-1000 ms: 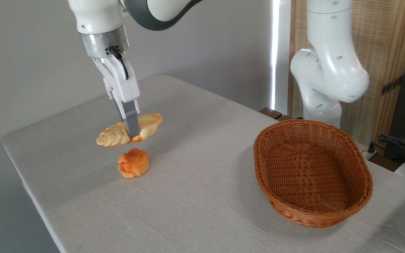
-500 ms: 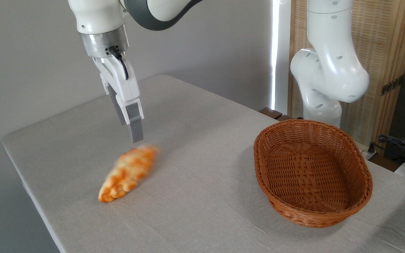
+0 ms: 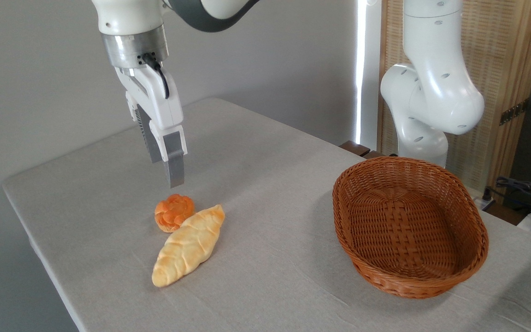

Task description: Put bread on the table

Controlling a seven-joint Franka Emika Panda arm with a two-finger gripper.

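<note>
So the bread (image 3: 188, 246) isn't in the gripper (image 3: 169, 177) anymore: a second ago it was pinched between the fingers up in the air, now it's lying flat on the table (image 3: 265, 258) and the gripper has lifted a bit. Going left to right: the gripper hangs above the table with nothing in it, jaws spread apart. Right under it sits the little orange bun (image 3: 174, 212), and the bread lies diagonally just in front, its upper end touching the bun. Well off to the right is the wicker basket (image 3: 410, 226).
</note>
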